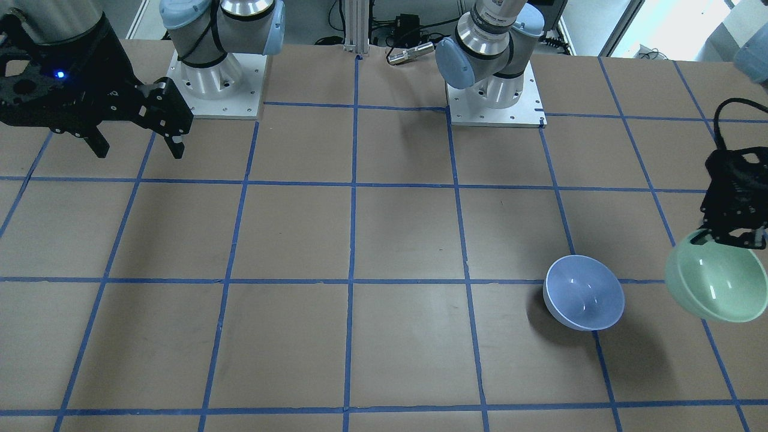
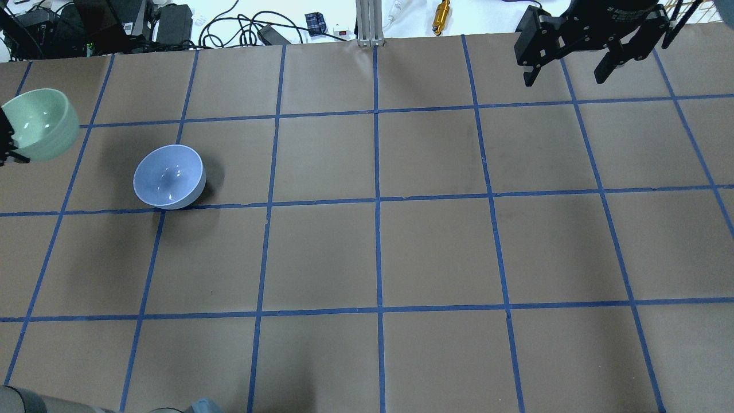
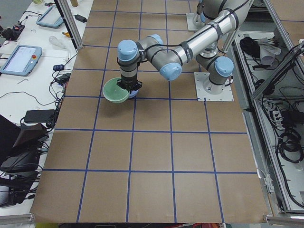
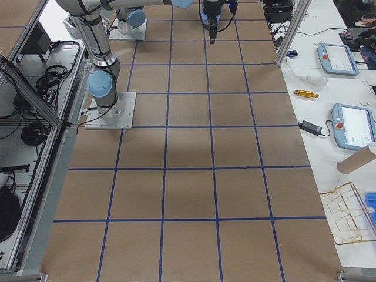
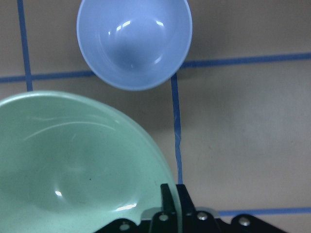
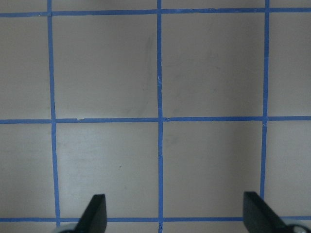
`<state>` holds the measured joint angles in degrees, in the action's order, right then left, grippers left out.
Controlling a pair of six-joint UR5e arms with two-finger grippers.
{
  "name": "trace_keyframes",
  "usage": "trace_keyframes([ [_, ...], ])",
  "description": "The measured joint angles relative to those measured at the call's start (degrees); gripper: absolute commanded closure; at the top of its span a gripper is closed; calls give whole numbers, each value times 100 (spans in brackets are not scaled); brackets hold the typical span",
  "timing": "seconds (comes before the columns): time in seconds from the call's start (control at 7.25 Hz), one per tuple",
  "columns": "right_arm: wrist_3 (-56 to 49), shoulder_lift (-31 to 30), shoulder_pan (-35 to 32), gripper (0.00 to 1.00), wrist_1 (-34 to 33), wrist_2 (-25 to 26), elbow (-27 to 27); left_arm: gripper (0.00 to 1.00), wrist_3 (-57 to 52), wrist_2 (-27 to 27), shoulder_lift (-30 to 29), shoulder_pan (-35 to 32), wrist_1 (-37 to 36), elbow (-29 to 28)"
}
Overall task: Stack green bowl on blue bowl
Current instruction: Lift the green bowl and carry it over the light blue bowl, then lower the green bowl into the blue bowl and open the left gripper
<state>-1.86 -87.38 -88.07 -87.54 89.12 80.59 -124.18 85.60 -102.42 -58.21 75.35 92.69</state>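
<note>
At the left end of the worktop, my left jaws pinch the green bowl by its rim, one finger inside the wall and one outside. The bowl hangs clear of the surface and is tilted, so its opening does not face straight up. It is empty; I see only reflections of light on the glaze.

The blue bowl stands upright on the worktop, near the green one but not touching it, on the side toward the middle of the worktop. It is also empty, and nothing lies around it.

My right jaws are spread wide and hold nothing. They hover above bare worktop at the other end, well apart from both bowls.

I judge that the pick is done and the carrying step is in hand; the stacking itself is not yet done. The next move calls for a sideways travel until the green bowl is centred over the blue one. Then I should bring it more level, lower it until it sits inside, and only then let go. My hold is on the rim alone and the glaze is smooth, so I think a slow, gentle motion is safer.
</note>
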Motion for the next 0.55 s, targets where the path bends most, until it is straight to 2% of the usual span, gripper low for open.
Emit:
trace_keyframes([
  [0.28,1,-4,0,0,0,0,0,100,616,35,16,-620,-690,648],
  [0.55,-4,-7,0,0,0,2,0,100,797,56,13,-831,-1415,1184],
])
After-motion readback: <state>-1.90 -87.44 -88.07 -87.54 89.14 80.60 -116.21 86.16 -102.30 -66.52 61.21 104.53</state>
